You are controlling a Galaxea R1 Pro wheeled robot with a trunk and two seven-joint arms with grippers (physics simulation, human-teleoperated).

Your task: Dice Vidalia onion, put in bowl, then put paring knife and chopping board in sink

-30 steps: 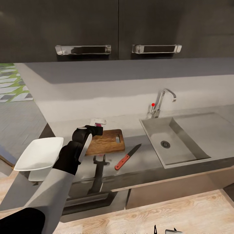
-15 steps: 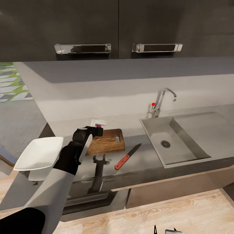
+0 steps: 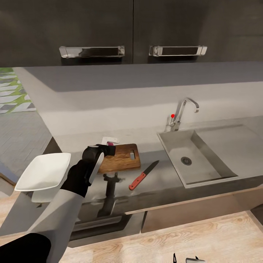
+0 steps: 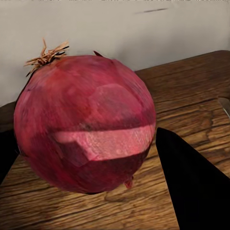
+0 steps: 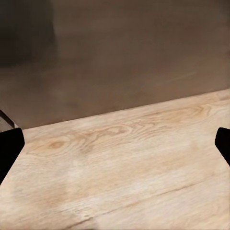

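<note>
Red onion (image 4: 84,124) (seemingly gripped) over chopping board (image 4: 191,105)

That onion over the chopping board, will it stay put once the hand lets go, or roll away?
The onion is round, so it could well roll on the flat chopping board. Its skin looks dull and papery, probably slippery between the left hand's fingers. It looks firm, so it likely keeps its shape when squeezed.

Board (image 3: 122,160): brown grained wood, matt. Sink (image 3: 197,157): brushed steel; tap (image 3: 182,113) polished chrome. Bowl (image 3: 44,171): smooth glossy white. Tabletop (image 3: 157,182): smooth grey. Onion (image 4: 86,124): dull red skin.
</note>
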